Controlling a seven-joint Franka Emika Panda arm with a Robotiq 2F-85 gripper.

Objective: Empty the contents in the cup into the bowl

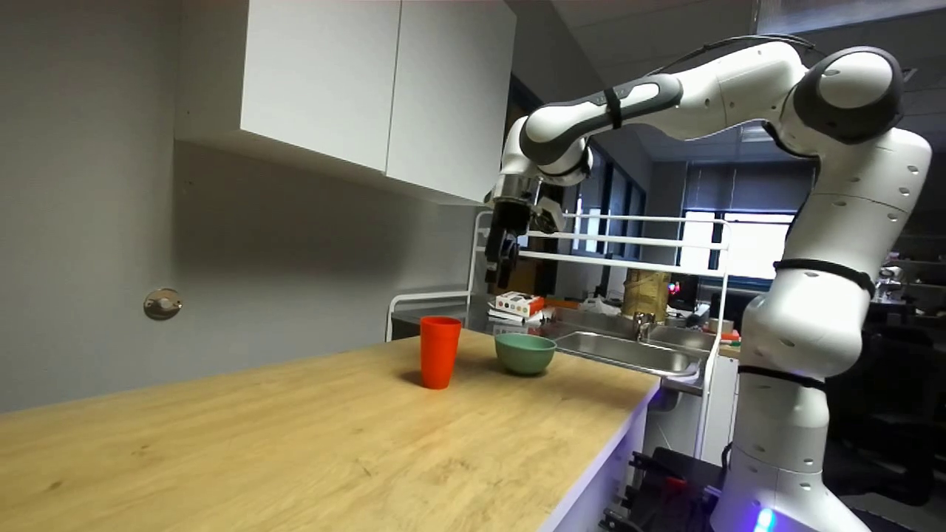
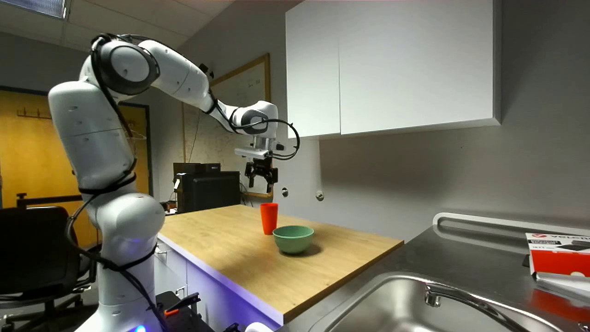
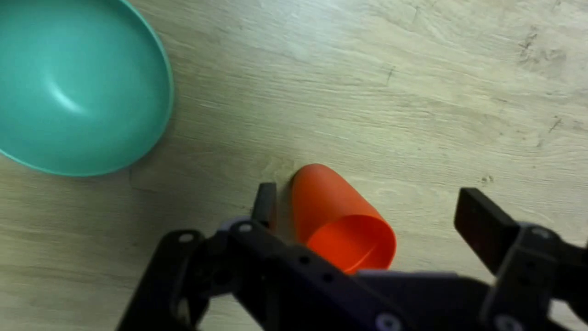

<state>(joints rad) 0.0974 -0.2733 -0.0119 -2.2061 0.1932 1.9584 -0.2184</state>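
The orange-red cup (image 1: 440, 353) stands upright on the wooden counter in both exterior views (image 2: 268, 219). The green bowl (image 1: 524, 355) sits beside it, closer to the sink, and also shows in an exterior view (image 2: 293, 240). My gripper (image 2: 260, 187) is open and empty, pointing down well above the cup; it also shows in an exterior view (image 1: 498, 278). In the wrist view, the cup (image 3: 326, 197) lies between the open fingers (image 3: 370, 207), nearer the left one, its mouth partly covered by the gripper. No contents show in its visible inside. The bowl (image 3: 78, 92) at upper left looks empty, partly cut off.
White wall cabinets (image 1: 332, 81) hang over the counter (image 1: 295, 443) near the arm. A metal sink (image 2: 392, 299) with a tap and a white rail frame (image 1: 621, 258) stand past the counter's end. A red and white box (image 2: 560, 256) lies beside the sink.
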